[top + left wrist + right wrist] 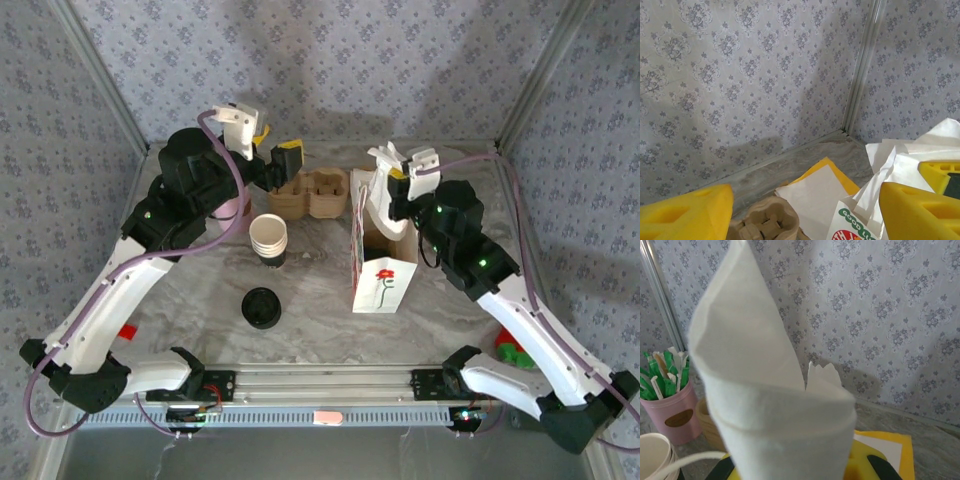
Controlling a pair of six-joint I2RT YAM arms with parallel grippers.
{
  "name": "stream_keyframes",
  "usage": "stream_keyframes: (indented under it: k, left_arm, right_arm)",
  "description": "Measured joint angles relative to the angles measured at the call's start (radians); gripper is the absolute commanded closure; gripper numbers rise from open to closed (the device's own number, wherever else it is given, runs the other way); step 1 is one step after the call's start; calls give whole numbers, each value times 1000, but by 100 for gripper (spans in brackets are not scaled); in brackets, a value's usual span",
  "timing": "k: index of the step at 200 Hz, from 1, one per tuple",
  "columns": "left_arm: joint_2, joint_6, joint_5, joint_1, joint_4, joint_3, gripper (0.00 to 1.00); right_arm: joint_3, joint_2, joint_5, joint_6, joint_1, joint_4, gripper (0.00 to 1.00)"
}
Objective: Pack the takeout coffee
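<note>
The takeout coffee (261, 307), a black disc from above, stands on the marble table in front of the left arm, with neither gripper near it. A white paper bag (381, 262) with a red flower stands upright at centre right. My right gripper (400, 172) is shut on the bag's top edge and holds it up; the white bag paper (775, 405) curls across the right wrist view. My left gripper (283, 160) hovers open at the back over the cardboard cup carrier (765, 220), its yellow fingers (685, 215) wide apart with nothing between them.
A stack of lidless paper cups (268, 236) stands behind the coffee. A pink pot of green stirrers (671, 407) sits at the back left. White and yellow paper sheets (822, 192) lie to the right of the carrier. Patterned walls close in the back and sides.
</note>
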Motion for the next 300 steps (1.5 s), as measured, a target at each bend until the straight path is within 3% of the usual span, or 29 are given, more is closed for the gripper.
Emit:
stream_keyframes:
  k: [69, 195, 242, 300]
  left_arm:
    - [29, -8, 3, 0, -12, 8, 24]
    - [29, -24, 3, 0, -30, 42, 24]
    - [29, -24, 3, 0, -42, 43, 24]
    - [30, -24, 3, 0, -45, 43, 24]
  right_arm:
    - [-81, -80, -1, -41, 0, 46, 100]
    - [-212, -27, -66, -97, -16, 202, 100]
    - [-255, -22, -141, -114, -34, 220, 100]
    - [-214, -35, -324, -80, -39, 155, 100]
